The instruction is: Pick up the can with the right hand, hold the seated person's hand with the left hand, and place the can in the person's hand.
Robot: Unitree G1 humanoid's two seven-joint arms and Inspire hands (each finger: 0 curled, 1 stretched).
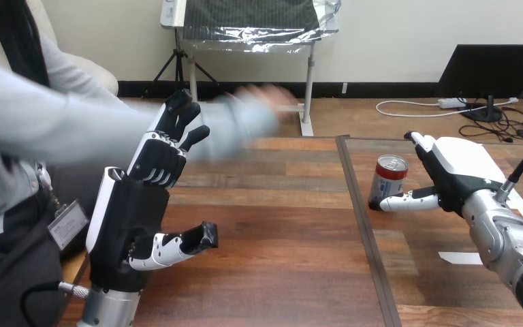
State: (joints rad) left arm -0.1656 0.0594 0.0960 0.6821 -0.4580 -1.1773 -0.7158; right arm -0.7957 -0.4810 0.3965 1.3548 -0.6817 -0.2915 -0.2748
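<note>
Standing upright on the wooden table [279, 231], the can [388, 180] sat between the thumb and the fingers of the robot's right hand [460, 170]. That hand was released, not clenched. Its thumb [408, 201] lay low beside the can's base, touching it or nearly so; which could not be told. Its straight fingers [417, 141] reached past the can's far side, just apart from it.

The left hand [129, 218] was raised, palm showing, with its fingers [177, 119] relaxed and pointing up and away and its thumb stretched out sideways. It grasped nothing. The person's sleeve [75, 126] crossed at those fingertips. Whether it touched them could not be told. The person's hand [262, 102] lay beyond the fingertips as a blur, its pose unreadable.

Likely risks, as a judgement:
- **Tipping:** the thumb sat low on a tall can, so a push before the fingers closed could tip the can or slide it away from the palm.
- **Wrong grip:** the left hand's fingers were nearer the sleeve than the person's hand, so closing there might catch cloth or forearm.
- **Poor handover:** with the person's hand unsteadied, the can would have no firm place to land.

The can's long axis ran vertically, with its silver top facing up and its base flat on the table.
</note>
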